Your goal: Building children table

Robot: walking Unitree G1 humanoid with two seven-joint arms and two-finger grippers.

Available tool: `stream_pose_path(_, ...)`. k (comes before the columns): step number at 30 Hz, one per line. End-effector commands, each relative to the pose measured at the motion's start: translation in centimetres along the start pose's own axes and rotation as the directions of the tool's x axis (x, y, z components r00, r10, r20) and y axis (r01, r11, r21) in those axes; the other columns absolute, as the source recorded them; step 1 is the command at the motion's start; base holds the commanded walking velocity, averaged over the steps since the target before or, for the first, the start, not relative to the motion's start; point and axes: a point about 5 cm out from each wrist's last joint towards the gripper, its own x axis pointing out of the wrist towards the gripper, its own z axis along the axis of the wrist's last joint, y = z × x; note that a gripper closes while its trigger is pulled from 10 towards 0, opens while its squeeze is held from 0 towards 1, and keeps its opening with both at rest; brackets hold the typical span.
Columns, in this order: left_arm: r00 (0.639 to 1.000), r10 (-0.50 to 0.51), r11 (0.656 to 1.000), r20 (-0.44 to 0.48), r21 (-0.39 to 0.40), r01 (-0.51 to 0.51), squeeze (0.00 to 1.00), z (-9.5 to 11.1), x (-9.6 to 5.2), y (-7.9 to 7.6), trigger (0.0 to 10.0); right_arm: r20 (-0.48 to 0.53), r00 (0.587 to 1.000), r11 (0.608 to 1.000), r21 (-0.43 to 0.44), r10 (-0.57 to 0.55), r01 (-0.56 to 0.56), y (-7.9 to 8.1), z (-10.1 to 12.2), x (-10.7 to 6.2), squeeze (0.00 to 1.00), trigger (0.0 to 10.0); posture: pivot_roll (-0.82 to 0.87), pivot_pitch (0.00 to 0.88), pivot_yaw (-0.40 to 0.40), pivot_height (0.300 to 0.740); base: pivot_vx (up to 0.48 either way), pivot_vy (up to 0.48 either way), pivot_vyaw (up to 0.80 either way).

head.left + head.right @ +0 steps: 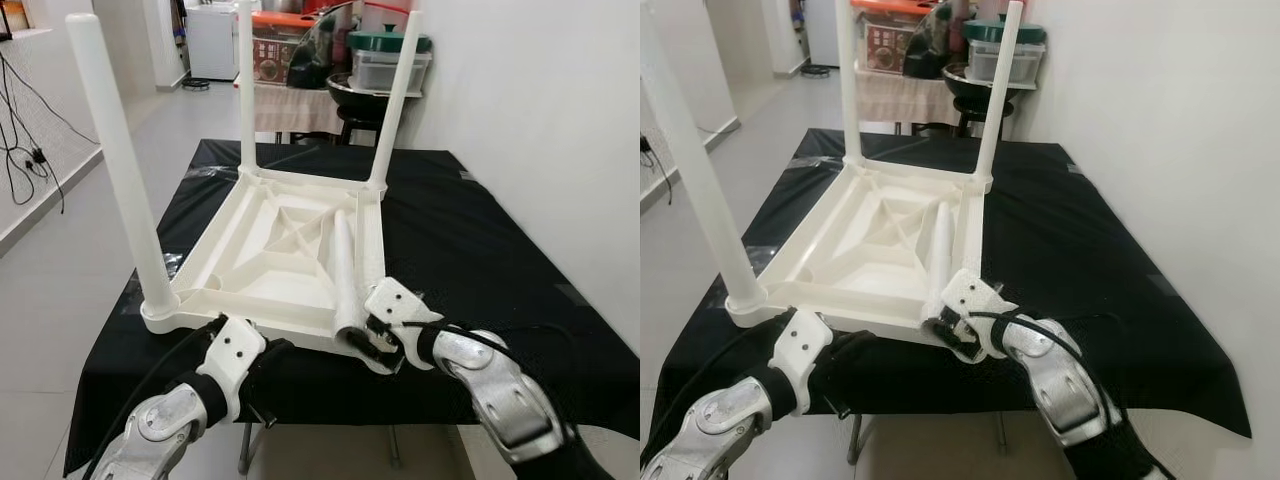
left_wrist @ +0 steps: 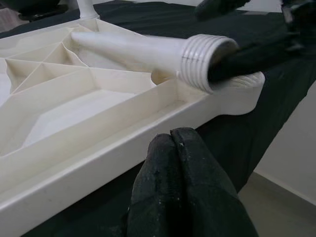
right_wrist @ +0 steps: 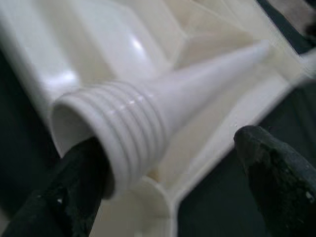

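A white plastic children's table (image 1: 262,312) lies upside down on a black-covered table (image 1: 480,250). Three white legs (image 1: 115,160) (image 1: 246,85) (image 1: 398,95) stand upright in its corners. A fourth leg (image 1: 345,265) lies loose inside the frame along the right rail, its threaded end (image 3: 106,131) toward me. My right gripper (image 1: 375,340) is open at that end: one finger (image 3: 74,197) touches the hollow rim and the other (image 3: 276,173) stands apart. Just below the frame's front edge, my left gripper (image 2: 172,136) is shut with nothing in it.
A white wall runs close along the right. Behind the black table stands a smaller table with a pot and lidded containers (image 1: 385,60). Cables (image 1: 30,155) hang against the wall at the left. The black cloth to the right of the frame is bare.
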Motion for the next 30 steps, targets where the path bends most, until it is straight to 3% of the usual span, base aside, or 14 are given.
stream_pose_path(1,1.000,-0.004,1.000,-0.010,-0.001,0.004,0.00,-0.3,0.0,0.2,10.0,-0.088,0.989,0.992,0.028,-0.119,0.122,-1.2,-1.2,-0.2,0.00,10.0,-0.06,0.000,-0.092,0.740,0.000,0.000,0.00)
stream_pose_path(5,1.000,-0.001,1.000,-0.009,0.001,0.001,0.00,-0.3,0.1,0.2,10.0,-0.120,0.975,0.979,0.060,-0.185,0.193,-0.7,-1.2,-0.3,0.00,10.0,-0.06,0.000,-0.093,0.740,0.000,0.000,0.00)
stream_pose_path(6,1.000,0.000,1.000,-0.009,0.001,0.000,0.00,-0.2,0.2,0.2,10.0,-0.117,0.970,0.973,0.069,-0.213,0.222,-0.5,-1.0,-0.3,0.00,9.1,-0.06,0.000,-0.094,0.740,0.000,0.000,0.00)
stream_pose_path(8,1.000,0.001,1.000,-0.009,0.002,-0.001,0.00,-0.2,0.2,0.2,10.0,-0.113,0.966,0.967,0.075,-0.233,0.242,-0.3,-0.8,-0.2,0.00,9.1,-0.06,0.000,-0.091,0.740,0.000,0.000,0.00)
stream_pose_path(9,1.000,0.001,1.000,-0.008,0.003,-0.001,0.00,-0.2,0.2,0.2,10.0,-0.103,0.962,0.960,0.095,-0.253,0.263,-0.2,-0.5,-0.1,0.00,3.6,-0.06,0.000,-0.093,0.740,0.000,0.000,0.00)
stream_pose_path(11,1.000,0.001,1.000,-0.008,0.003,-0.001,0.00,-0.2,0.3,0.2,10.0,-0.096,0.960,0.956,0.108,-0.264,0.274,-0.1,-0.2,0.0,0.00,3.6,-0.06,0.000,-0.093,0.740,0.000,0.000,0.00)
stream_pose_path(12,1.000,0.001,1.000,-0.008,0.004,-0.001,0.00,-0.2,0.3,0.2,10.0,-0.076,0.956,0.950,0.115,-0.283,0.291,-0.2,0.1,0.2,0.00,0.0,-0.05,0.000,-0.094,0.740,0.000,0.000,0.00)
stream_pose_path(17,1.000,-0.001,1.000,-0.008,0.007,0.001,0.00,-0.1,0.4,0.3,10.0,0.006,0.933,0.924,0.140,-0.359,0.354,-0.6,1.3,1.0,0.00,0.0,-0.05,0.000,-0.093,0.740,0.000,0.000,0.00)
stream_pose_path(19,1.000,0.000,1.000,-0.008,0.010,0.001,0.00,-0.1,0.4,0.3,10.0,0.066,0.919,0.918,0.111,-0.390,0.381,-1.1,2.2,1.6,0.00,0.0,-0.04,0.000,-0.087,0.740,0.000,0.000,0.00)
stream_pose_path(30,1.000,-0.006,1.000,-0.011,0.013,0.006,0.00,-0.1,0.3,0.3,10.0,0.081,0.894,0.896,0.104,-0.441,0.432,-2.2,2.4,2.2,0.00,0.0,-0.04,0.000,-0.084,0.740,0.000,0.000,0.00)
